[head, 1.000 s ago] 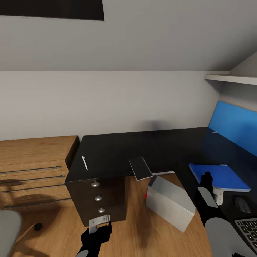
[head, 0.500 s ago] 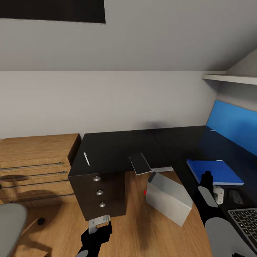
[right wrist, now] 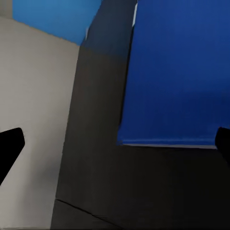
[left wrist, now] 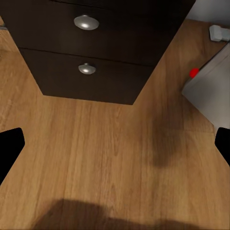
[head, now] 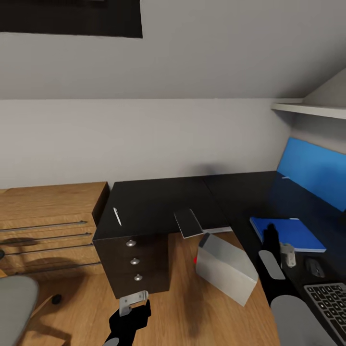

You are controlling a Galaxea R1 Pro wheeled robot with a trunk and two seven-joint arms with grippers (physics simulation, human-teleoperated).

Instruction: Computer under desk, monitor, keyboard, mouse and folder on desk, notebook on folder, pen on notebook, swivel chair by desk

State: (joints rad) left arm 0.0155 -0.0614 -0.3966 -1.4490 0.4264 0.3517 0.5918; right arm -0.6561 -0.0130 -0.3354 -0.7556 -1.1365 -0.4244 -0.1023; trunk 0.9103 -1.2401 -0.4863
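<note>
**A:** From the head camera: the folder (head: pixel 287 233) lies flat on the black counter (head: pixel 158 204), the mouse (head: pixel 315 266) just beside it and the keyboard (head: pixel 331 300) nearer the robot. The notebook (head: pixel 188 223) overhangs the counter's edge above the tilted computer (head: pixel 225 267); the pen (head: pixel 116 216) rests well apart.

**B:** And the arms?

**A:** The right gripper (head: pixel 287 254) hangs low at the folder's near edge; the left gripper (head: pixel 133 302) hovers over the floor before the drawers (head: pixel 134 262).

**B:** The left wrist camera?

**A:** Wood floor (left wrist: pixel 96 158) and drawer knobs, fingers (left wrist: pixel 9 146) spread wide, empty.

**B:** The right wrist?

**A:** Blue folder (right wrist: pixel 175 72) ahead, fingers (right wrist: pixel 9 143) apart, nothing held, probably just set down.
</note>
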